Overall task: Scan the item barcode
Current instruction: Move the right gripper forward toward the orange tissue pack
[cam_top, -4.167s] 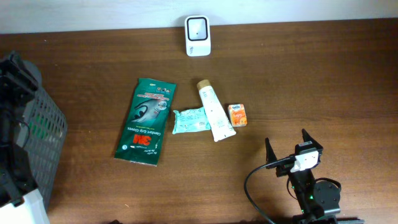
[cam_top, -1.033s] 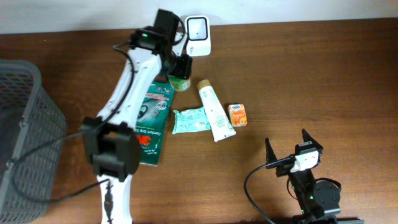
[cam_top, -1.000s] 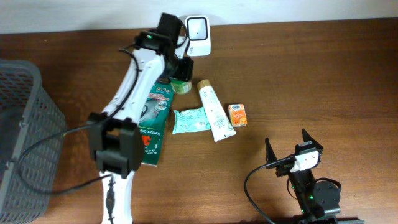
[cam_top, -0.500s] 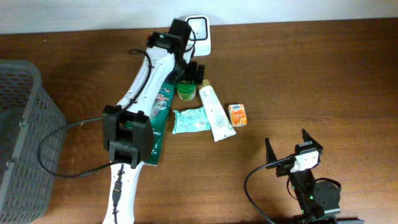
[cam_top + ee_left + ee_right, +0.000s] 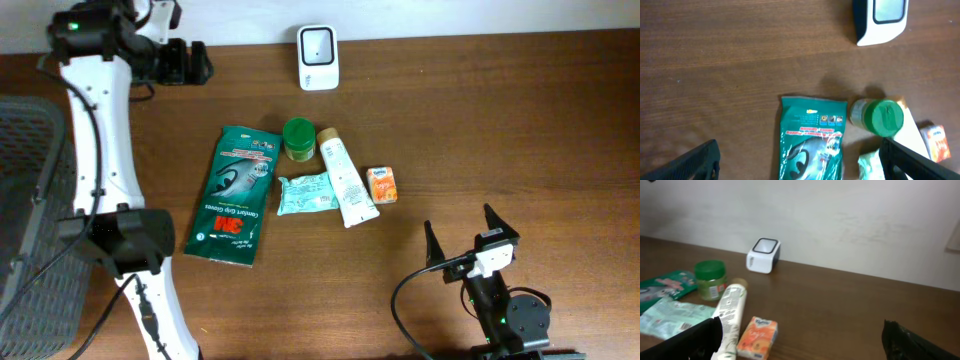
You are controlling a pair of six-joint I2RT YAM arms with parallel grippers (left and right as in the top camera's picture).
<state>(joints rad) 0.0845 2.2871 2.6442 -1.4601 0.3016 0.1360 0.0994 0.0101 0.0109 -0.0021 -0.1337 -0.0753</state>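
So: left gripper (image 5: 200, 62) hung empty, jaws wide; right gripper (image 5: 460, 228) wide open too, idle. Green-lidded jar (image 5: 880, 117) stood well clear of the left, just beside the tube (image 5: 345, 180), scanner (image 5: 881, 17) beyond. Risk: a regrasp bumps the tube, or the barcode ends up facing away from the scanner.

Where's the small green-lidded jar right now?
Overhead, the small green-lidded jar stands mid-table, between the green glove packet and the white tube, below the white scanner.

Green-lidded jar (image 5: 297, 139), white scanner (image 5: 318, 44)
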